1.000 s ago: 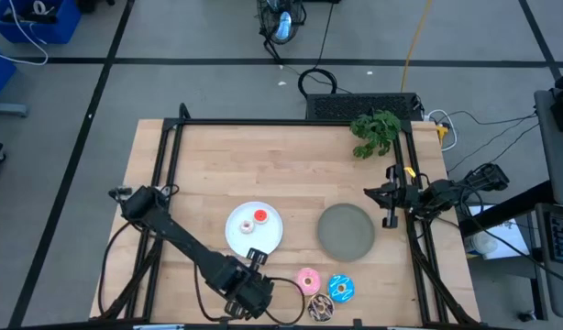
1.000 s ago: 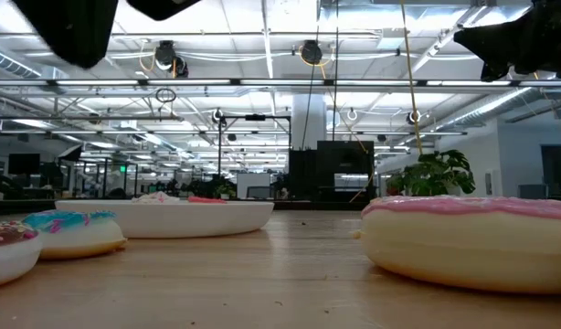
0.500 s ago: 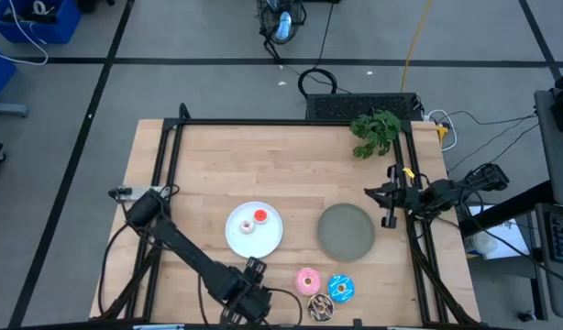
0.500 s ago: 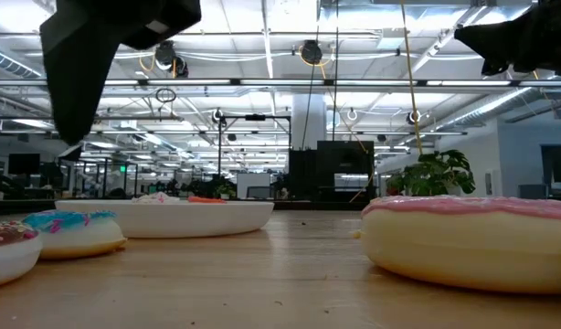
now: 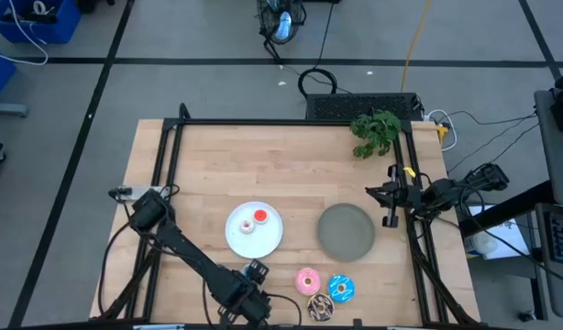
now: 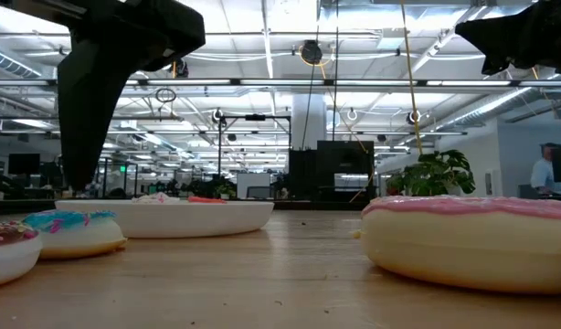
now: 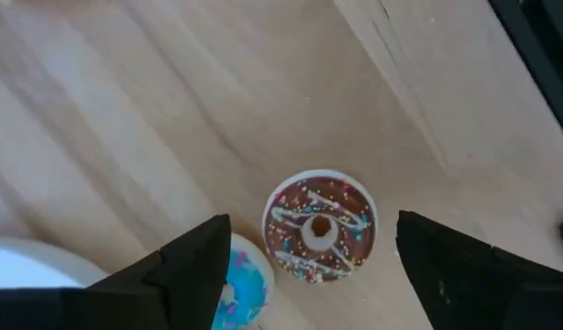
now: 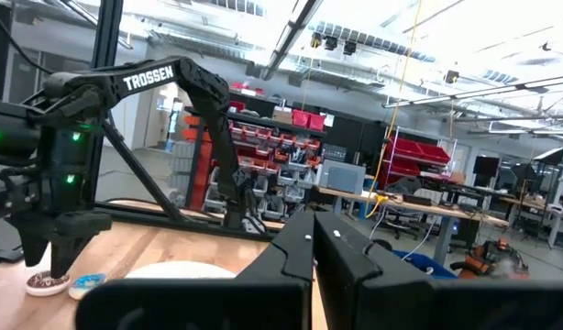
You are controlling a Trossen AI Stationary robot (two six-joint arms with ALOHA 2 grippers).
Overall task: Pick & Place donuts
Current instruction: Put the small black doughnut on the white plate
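Near table edge: left gripper (image 7: 304, 266) hangs low with jaws spread, nothing between them, right over the brown donut (image 7: 320, 225), not touching it. Blue donut (image 5: 341, 288) lies just beside the brown one, pink donut (image 5: 307, 280) next to it, all three close together on bare wood. Farther in, white plate (image 5: 270, 236) carries a red donut (image 5: 260, 217) and a pink-white donut (image 5: 248, 225). Grey plate (image 5: 346, 231) sits beside the white plate. Right gripper (image 8: 314, 240) is parked at the table's right edge, jaws pressed together, holding nothing. Plant (image 5: 375, 132) at the far right corner.
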